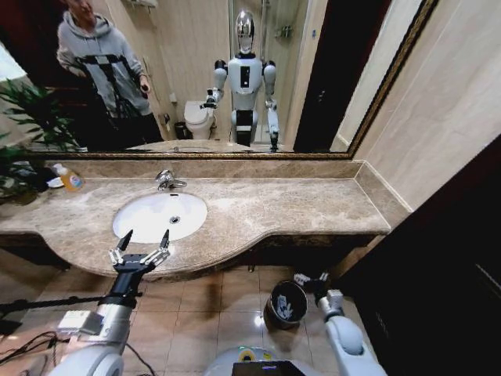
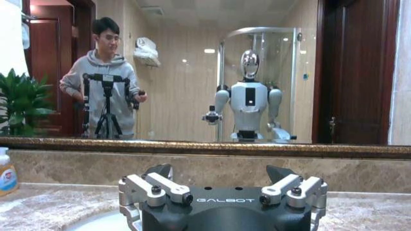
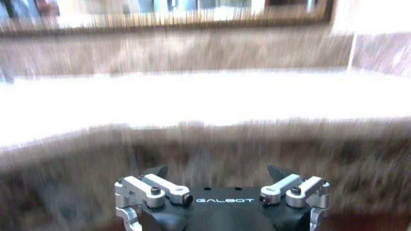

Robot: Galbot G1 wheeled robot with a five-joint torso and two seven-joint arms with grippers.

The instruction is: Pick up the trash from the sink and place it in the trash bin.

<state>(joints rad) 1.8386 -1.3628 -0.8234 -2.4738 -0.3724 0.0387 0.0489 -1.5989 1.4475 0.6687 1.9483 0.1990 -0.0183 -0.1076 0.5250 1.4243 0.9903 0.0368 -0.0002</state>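
The sink [image 1: 149, 210] is a white oval basin in the marble counter, with a chrome tap [image 1: 166, 180] behind it. I see only the drain in the bowl; no trash is in view there. My left gripper [image 1: 145, 237] hovers open over the counter's front edge just before the basin, fingers pointing at the mirror; it holds nothing [image 2: 218, 168]. The trash bin [image 1: 287, 303] stands on the floor tiles under the counter edge, with something white inside. My right gripper [image 1: 311, 279] moves open to the right of the bin, well above its rim, and is empty [image 3: 218, 169].
An orange-labelled soap bottle [image 1: 70, 180] stands at the counter's back left beside a green plant [image 1: 14, 174]. A big mirror [image 1: 313, 70] covers the wall. A dark wooden panel [image 1: 438, 258] closes the right side. Cables [image 1: 31, 345] lie on the floor at left.
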